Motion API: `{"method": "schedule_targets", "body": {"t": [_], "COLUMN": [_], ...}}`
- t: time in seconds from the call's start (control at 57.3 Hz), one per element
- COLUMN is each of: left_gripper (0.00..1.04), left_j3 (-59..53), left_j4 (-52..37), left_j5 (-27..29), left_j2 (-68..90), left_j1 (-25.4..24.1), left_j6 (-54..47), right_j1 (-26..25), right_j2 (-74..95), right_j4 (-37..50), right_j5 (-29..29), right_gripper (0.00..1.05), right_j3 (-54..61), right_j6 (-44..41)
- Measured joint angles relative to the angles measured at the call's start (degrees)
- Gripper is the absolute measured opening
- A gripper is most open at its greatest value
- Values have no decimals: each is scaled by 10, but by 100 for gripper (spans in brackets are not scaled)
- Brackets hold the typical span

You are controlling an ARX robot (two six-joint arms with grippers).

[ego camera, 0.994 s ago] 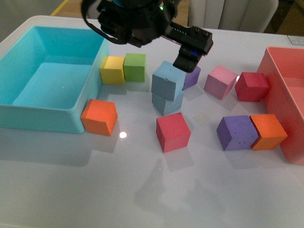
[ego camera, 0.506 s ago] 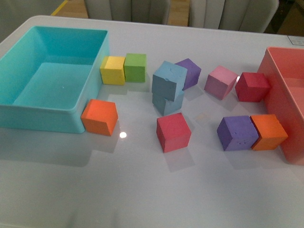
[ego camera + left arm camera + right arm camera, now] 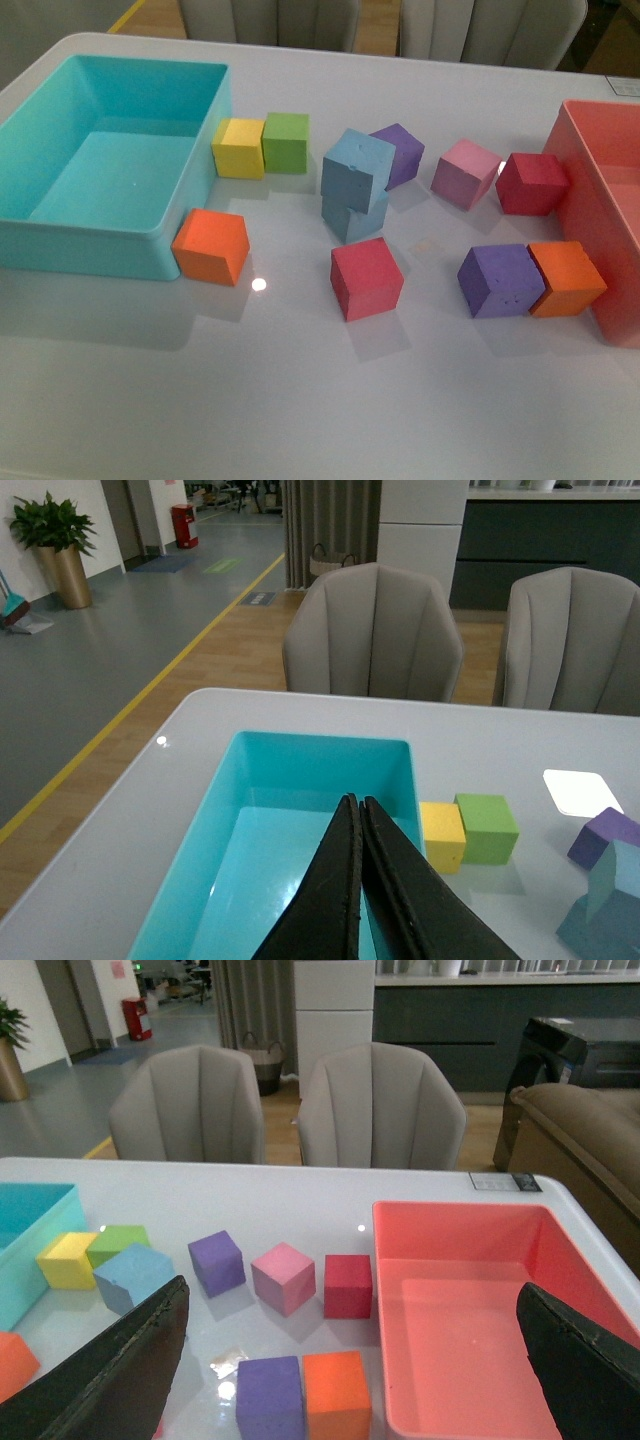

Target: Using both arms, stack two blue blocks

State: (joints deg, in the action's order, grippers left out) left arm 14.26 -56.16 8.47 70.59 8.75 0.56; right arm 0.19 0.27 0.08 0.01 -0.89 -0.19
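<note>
Upper blue block (image 3: 357, 169) sits skewed on lower blue block (image 3: 352, 214), matte sky-blue. My left gripper (image 3: 360, 880) clenched, empty; right gripper (image 3: 350, 1360) spread wide.

The white glossy bench (image 3: 300, 400) carries a bright spot of reflected light, and the blocks and both bins sit on it, short of its far edge. Directly behind that edge stand two grey upholstered chairs (image 3: 372, 630) with ribbed backs. Behind the chairs, a strip of wooden floor (image 3: 215, 645) with a yellow line meets grey flooring. Further back from the chairs rise a white pillar (image 3: 334, 1010), a dark cabinet run (image 3: 455, 1020) and a grey curtain (image 3: 325, 520). A potted plant (image 3: 55, 540) in a gold pot and a red bin (image 3: 183, 525) stand far off to one side of the chairs; a brown sofa (image 3: 585, 1140) sits at the other.
</note>
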Motion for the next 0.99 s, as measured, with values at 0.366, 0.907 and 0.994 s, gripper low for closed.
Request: {"method": "schedule_targets", "body": {"t": [0.366, 0.907, 0.994], "left_gripper": [2, 2, 2], "left_j3": [-106, -134, -134], "left_j4": [36, 258, 287], "left_j5": [-76, -85, -85], "left_j2": [-135, -398, -428], "left_j1": [-64, -85, -85], "left_j6": [-1, -2, -2], "right_j1": [0, 0, 0], "right_j2": [0, 0, 0], "right_j4": [0, 0, 0], "right_j5": [0, 0, 0], "right_gripper": [96, 96, 96], "right_j3": [0, 0, 0], "right_j6": [0, 0, 0]}}
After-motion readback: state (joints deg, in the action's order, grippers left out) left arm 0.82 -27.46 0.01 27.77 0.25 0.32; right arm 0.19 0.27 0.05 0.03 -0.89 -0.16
